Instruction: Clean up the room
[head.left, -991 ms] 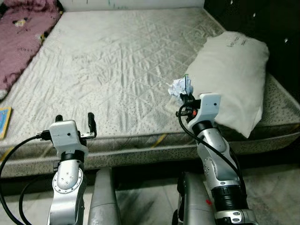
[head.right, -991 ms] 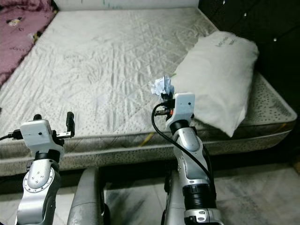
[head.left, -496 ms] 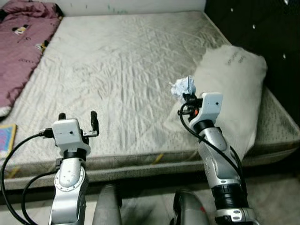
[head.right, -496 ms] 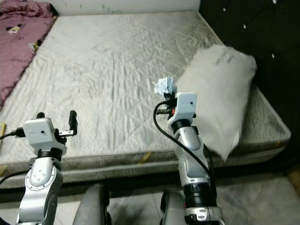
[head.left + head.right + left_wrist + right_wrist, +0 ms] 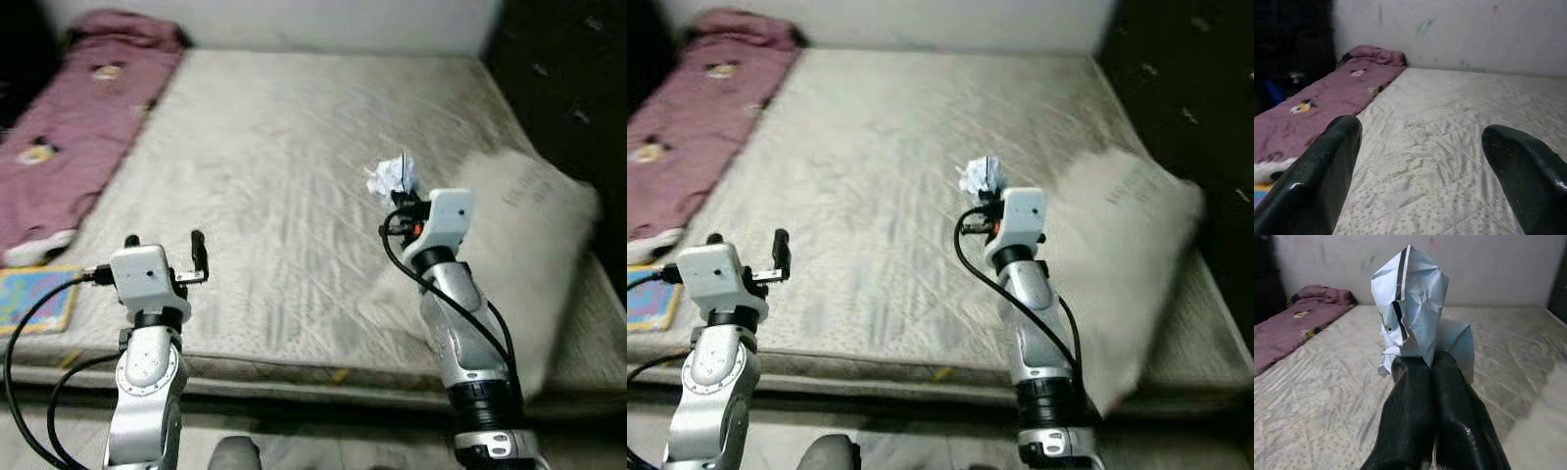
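Above the near right part of the bed [image 5: 274, 166], my right gripper [image 5: 403, 196] is raised with its fingers [image 5: 1415, 406] pressed together on a crumpled paper [image 5: 390, 176], which sticks up past the fingertips and hangs clear of the mattress. The pillow [image 5: 534, 245] lies just to the right of that arm, along the bed's right edge. My left gripper [image 5: 163, 241] is held level over the near left edge of the bed, fingers [image 5: 1322, 171] spread wide and holding nothing.

As I read it, the step in hand is carrying this scrap away to wherever rubbish goes; no bin is in view, so I must find one first. To do it well I keep the pinch firm, since the paper is light, springy and gripped only at its lower folds; a jolt while walking could shake it loose. I hold the wrist steady and upright, and keep the arm away from the pillow as I turn. The pink blanket [image 5: 78, 147] at the far left and the colourful book [image 5: 34, 299] at the near left edge look like later jobs.
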You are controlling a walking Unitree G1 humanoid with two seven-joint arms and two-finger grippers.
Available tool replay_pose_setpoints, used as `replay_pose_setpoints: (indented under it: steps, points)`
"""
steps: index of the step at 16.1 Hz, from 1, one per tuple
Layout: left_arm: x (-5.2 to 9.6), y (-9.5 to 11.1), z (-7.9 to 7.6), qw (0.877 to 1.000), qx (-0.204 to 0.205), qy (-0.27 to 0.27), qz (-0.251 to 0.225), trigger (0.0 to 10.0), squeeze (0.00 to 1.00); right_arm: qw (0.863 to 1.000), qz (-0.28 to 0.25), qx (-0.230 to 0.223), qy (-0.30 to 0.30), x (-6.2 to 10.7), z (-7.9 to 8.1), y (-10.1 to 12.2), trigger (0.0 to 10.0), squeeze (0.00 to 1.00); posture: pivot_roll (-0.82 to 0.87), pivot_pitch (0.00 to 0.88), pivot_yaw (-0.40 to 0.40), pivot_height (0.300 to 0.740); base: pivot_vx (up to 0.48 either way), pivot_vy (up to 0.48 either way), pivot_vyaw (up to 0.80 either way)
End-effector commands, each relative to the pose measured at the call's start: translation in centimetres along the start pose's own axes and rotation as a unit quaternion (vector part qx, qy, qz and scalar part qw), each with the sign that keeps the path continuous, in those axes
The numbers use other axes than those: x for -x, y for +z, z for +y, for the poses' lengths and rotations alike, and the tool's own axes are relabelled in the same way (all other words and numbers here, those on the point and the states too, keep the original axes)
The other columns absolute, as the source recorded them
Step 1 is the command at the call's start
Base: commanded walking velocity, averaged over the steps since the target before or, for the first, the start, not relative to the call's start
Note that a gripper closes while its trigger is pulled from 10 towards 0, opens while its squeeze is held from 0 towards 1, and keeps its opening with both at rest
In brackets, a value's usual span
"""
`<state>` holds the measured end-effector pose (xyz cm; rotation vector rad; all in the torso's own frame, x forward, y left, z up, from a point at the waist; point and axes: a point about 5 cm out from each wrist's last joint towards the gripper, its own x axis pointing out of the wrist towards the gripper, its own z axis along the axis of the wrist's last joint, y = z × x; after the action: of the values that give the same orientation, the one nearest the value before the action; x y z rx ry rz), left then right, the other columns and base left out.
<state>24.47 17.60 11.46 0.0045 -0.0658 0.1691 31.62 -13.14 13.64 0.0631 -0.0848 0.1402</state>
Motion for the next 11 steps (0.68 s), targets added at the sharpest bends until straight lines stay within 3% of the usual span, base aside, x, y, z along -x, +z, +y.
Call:
replay_pose_setpoints:
  steps: [1,4,8,11]
  points:
    - [0.1,-0.9,0.3,1.000,0.010,0.005,0.028,10.0,0.00,1.000,0.013,0.000,-0.004,0.0,-0.2,-0.7,10.0,0.00,-0.04,0.000,0.012,0.740,0.000,0.000,0.00]
    - [0.0,-0.7,0.2,1.000,0.001,0.002,0.023,10.0,0.00,1.000,0.015,0.008,-0.011,-0.3,-0.8,-0.8,10.0,0.00,-0.04,0.000,0.009,0.740,0.000,0.000,0.00]
    - [-0.2,-0.4,-0.1,1.000,0.007,-0.009,0.018,10.0,0.00,1.000,0.019,0.008,-0.005,-0.4,-0.1,-1.1,10.0,0.00,-0.04,0.000,0.000,0.740,0.000,0.000,0.00]
    - [-0.3,-0.4,-0.4,0.999,0.013,-0.022,0.020,10.0,0.00,1.000,0.027,0.006,0.001,-0.5,0.2,-1.3,10.0,0.00,-0.04,0.000,-0.005,0.740,0.000,0.246,-0.64]
